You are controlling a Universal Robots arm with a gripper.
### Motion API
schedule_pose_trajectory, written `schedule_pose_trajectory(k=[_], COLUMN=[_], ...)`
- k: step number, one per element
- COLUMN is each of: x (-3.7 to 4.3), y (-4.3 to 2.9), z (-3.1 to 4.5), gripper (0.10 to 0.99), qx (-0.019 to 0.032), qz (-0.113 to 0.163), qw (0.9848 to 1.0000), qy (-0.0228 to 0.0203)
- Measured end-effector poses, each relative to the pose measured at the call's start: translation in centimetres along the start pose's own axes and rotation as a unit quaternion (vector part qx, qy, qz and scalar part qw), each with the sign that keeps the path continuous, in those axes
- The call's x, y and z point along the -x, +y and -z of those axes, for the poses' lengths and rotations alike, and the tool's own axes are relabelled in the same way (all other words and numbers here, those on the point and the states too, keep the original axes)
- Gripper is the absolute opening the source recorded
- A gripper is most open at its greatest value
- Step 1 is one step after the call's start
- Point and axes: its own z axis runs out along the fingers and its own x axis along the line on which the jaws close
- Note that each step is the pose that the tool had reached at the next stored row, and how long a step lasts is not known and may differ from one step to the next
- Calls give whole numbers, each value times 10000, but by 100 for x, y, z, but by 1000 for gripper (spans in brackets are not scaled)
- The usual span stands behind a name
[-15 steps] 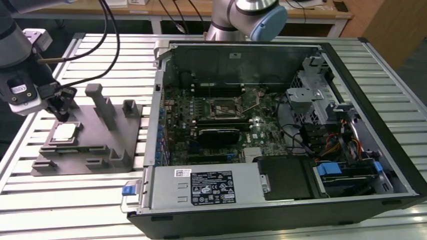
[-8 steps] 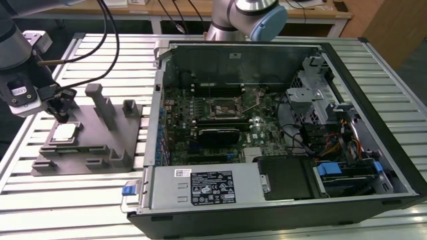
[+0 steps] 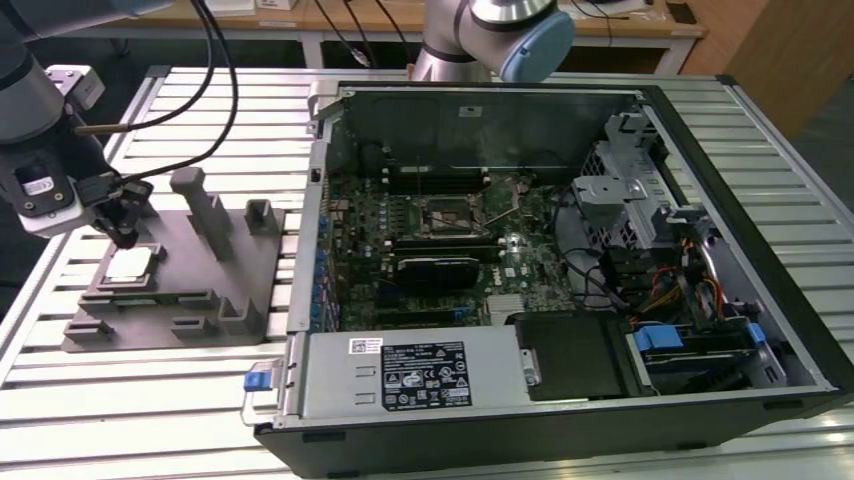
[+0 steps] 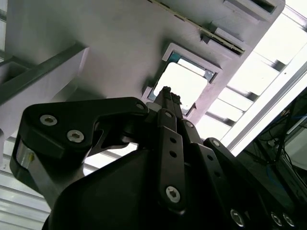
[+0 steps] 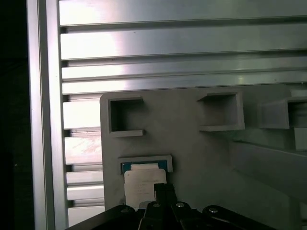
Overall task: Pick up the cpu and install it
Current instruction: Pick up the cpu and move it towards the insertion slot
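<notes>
Cpu [image 3: 130, 264] lies flat in a recess of the grey fixture [image 3: 214, 292], at the exterior view's left. Gripper [image 3: 123, 236] hovers just above it, jaws pressed together, empty. We judge the chip light, stiff, slick-topped and fragile underneath; best taken by opposite edges.

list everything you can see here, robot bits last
cpu: one, silver-grey, in a recess of the fixture, at the exterior view's left
fixture: one, grey, on the table beside the case
table: one, silver slatted aluminium, under everything
computer case: one, black and grey, open, at the centre and right of the exterior view
motherboard: one, dark green, inside the case
cpu socket: one, metal-framed, on the motherboard
power supply: one, silver, at the case's near edge
cables: a bundle, orange and red, at the case's right side
arm: one, dark grey, at the exterior view's left
white attachment: one, on the arm
gripper: one, black, directly above the cpu
</notes>
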Motion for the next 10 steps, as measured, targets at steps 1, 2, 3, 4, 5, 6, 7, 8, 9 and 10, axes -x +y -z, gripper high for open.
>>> schedule_pose_trajectory(k=[1, 2, 3, 4, 5, 6, 7, 8, 9, 10], x=[-2, -4, -6, -7, -8, -9, -10, -11, -12, -14], y=[-1, -2, -3, -4, -4, -5, -6, -6, -7, -7], z=[-5, -10, -15, -22, -27, -34, -41, -48, -56, -63], gripper=[106, 106, 106, 106, 106, 106, 106, 106, 106, 106], qx=[0, 0, 0, 0, 0, 0, 0, 0, 0, 0], qz=[0, 0, 0, 0, 0, 0, 0, 0, 0, 0], qw=[10000, 10000, 10000, 10000, 10000, 10000, 10000, 10000, 10000, 10000], qy=[0, 0, 0, 0, 0, 0, 0, 0, 0, 2])
